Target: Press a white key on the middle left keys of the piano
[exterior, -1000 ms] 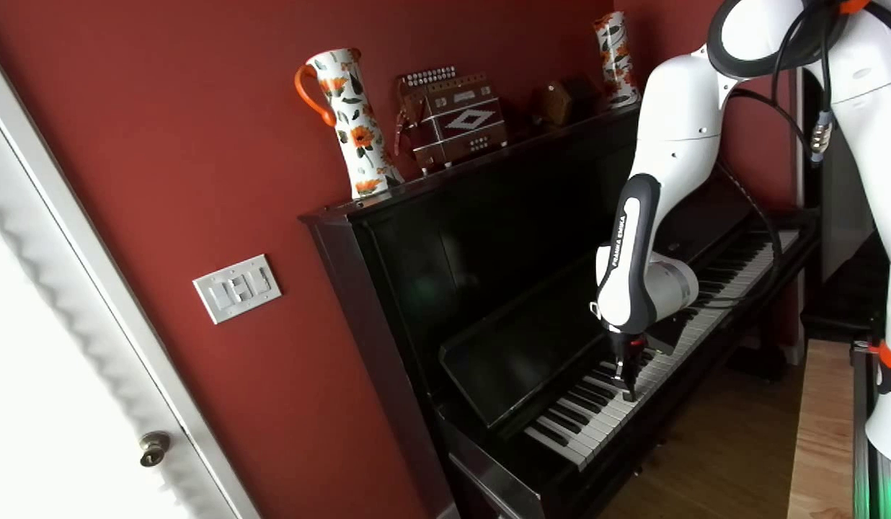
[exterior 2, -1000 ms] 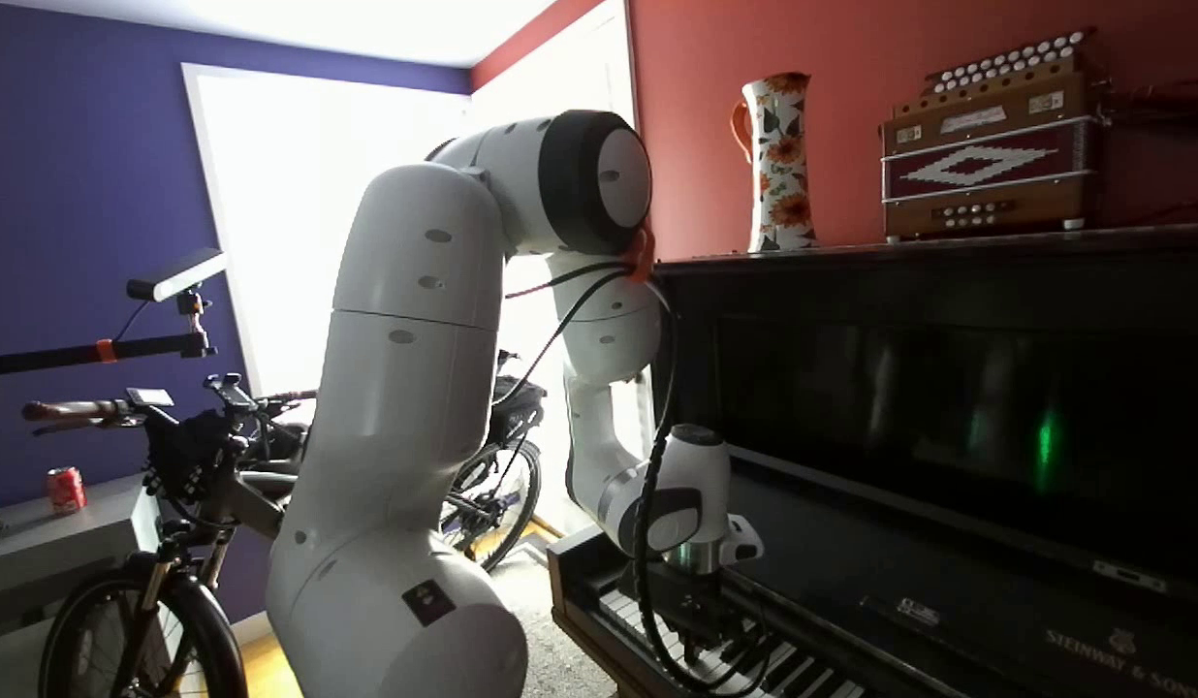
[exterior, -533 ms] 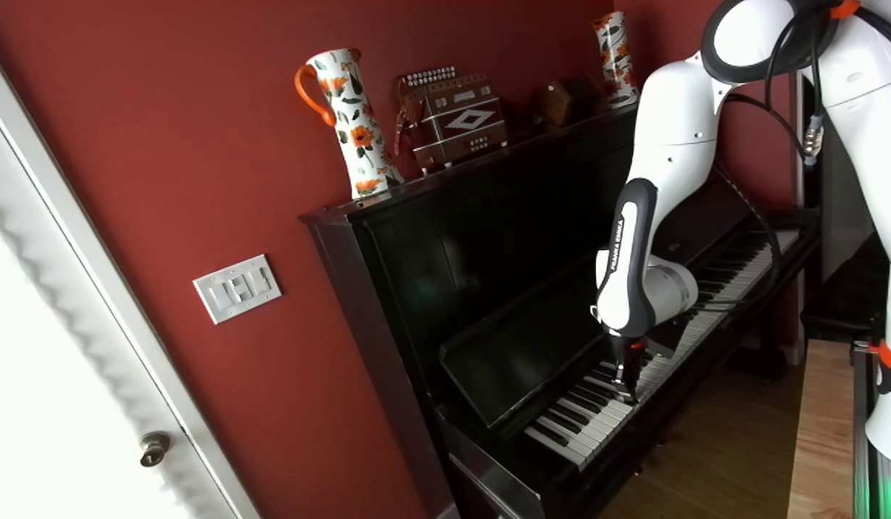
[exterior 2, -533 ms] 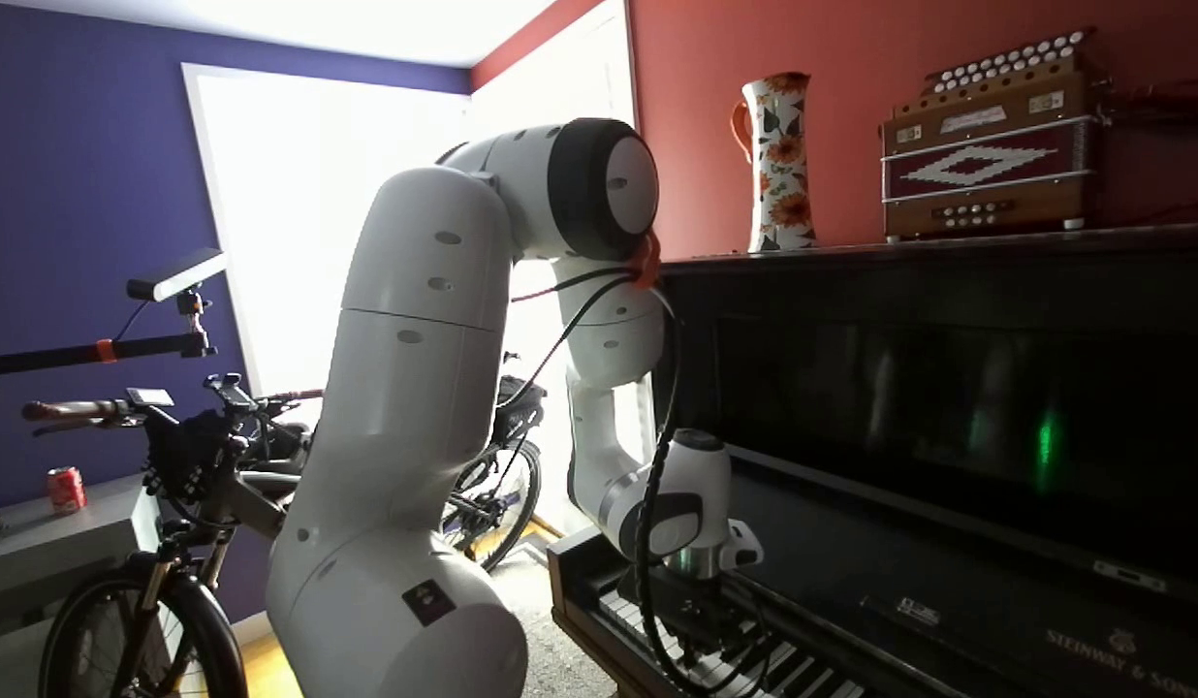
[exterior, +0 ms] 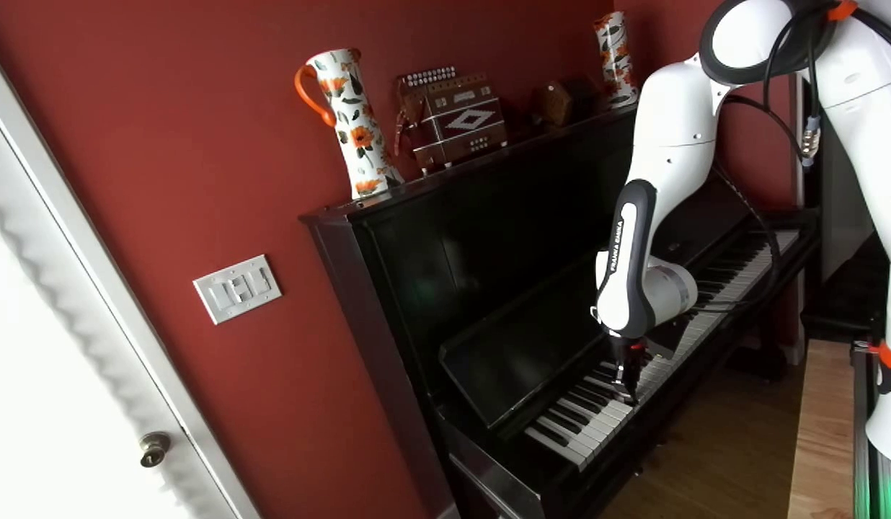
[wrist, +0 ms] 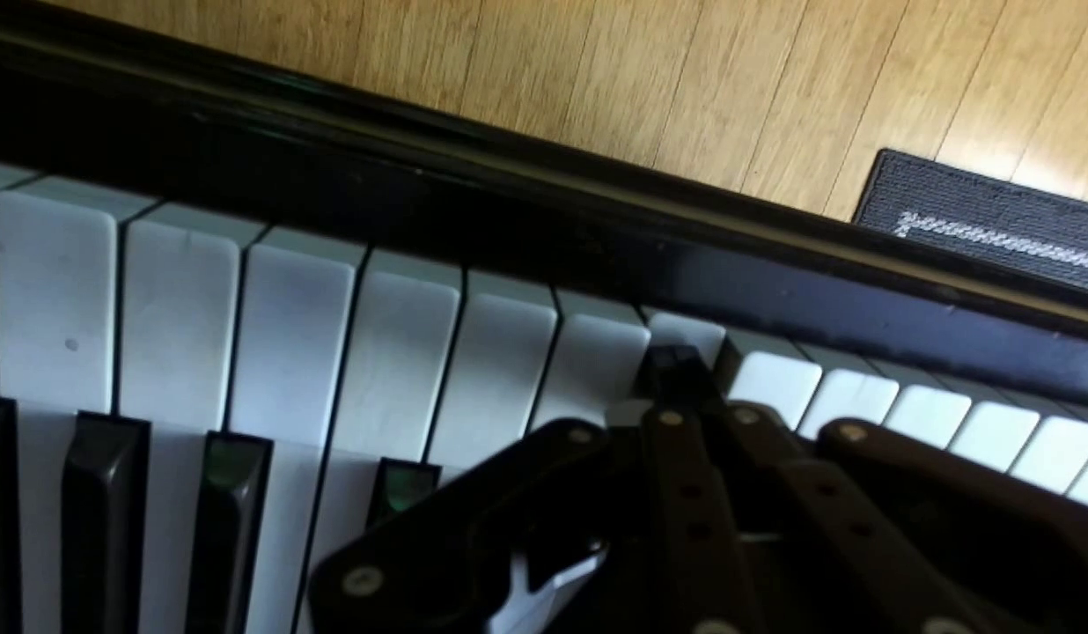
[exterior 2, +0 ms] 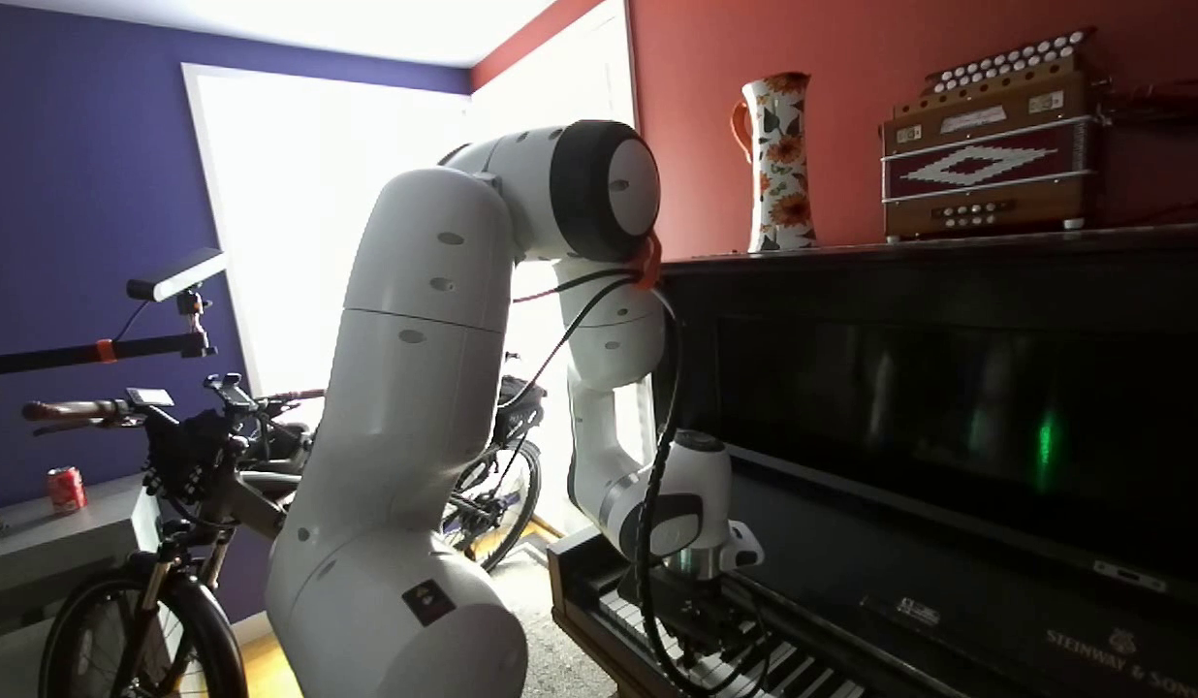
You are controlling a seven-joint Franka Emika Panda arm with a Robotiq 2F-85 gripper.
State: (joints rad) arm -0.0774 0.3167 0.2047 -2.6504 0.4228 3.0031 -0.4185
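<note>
The glossy black piano (exterior: pixel 474 252) has one long row of white and black keys (exterior: pixel 593 425). It also shows in an exterior view (exterior 2: pixel 948 388). My gripper (exterior: pixel 632 401) points down at the left part of the keyboard. In the wrist view, the gripper (wrist: pixel 674 357) is shut with its fingertips together and nothing between them. The tips rest on the front part of one white key (wrist: pixel 689 328). That key sits lower than the white keys beside it (wrist: pixel 591 357); the side of its right neighbour shows. The back of the key is hidden by the fingers.
A black wooden rail (wrist: pixel 509 220) runs along the front of the keys. The piano's sloped front panel (exterior: pixel 517 360) stands close behind the gripper. A flowered pitcher (exterior: pixel 359 130) and an accordion (exterior: pixel 460 119) stand on the piano top. A cable (exterior 2: pixel 647 543) hangs beside the wrist.
The arm has moved down slightly and the fingertips have come lower onto the keys. In the last half second the arm has barely moved.
</note>
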